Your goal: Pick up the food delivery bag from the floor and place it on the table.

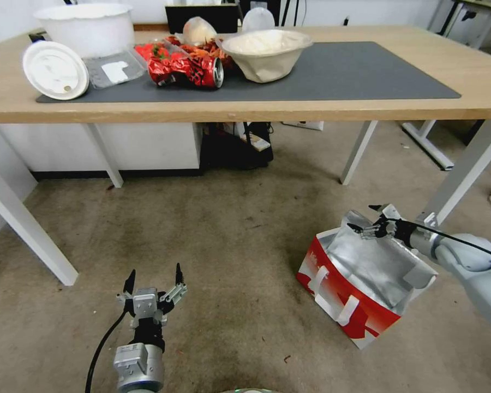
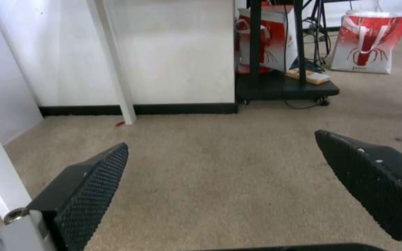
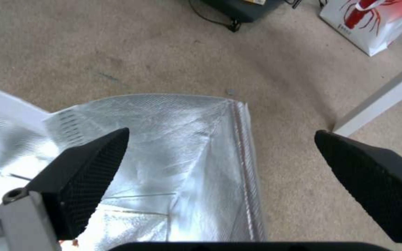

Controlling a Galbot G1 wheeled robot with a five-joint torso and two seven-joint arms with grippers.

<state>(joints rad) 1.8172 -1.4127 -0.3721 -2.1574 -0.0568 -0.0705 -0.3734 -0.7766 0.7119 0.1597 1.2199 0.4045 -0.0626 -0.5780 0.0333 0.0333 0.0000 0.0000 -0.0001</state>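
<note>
— So, where does the food delivery bag [image 1: 350, 297] sit?

— On the floor [image 1: 229, 245], beside a white leg at the right end of the table [image 1: 365, 106]. Its mouth gapes upward, silver foil lining showing, and a flat white strap handle lies against the red side panel.

— And the right gripper [image 1: 367, 219]?

— Over the far edge of the bag's mouth, jaws spread wide. In the right wrist view one black finger [image 3: 89, 174] hangs above the foil lining and the other above the carpet just outside the bag's seam. I cannot tell whether either touches the bag.

— The left gripper [image 1: 154, 278]?

— Low over bare carpet, well apart from the bag on the robot's left, its jaws open too, nothing between them.

— What's on the tabletop?

— A long dark grey mat [image 1: 338, 73] carrying a white round lid [image 1: 54, 70], a white tub [image 1: 87, 27], a crushed red can [image 1: 193, 71] and a beige bowl [image 1: 266, 53].

— Anything else?

— Two more red-and-white bags [image 2: 368, 42] stand on the floor farther off, seen from the left wrist.
</note>
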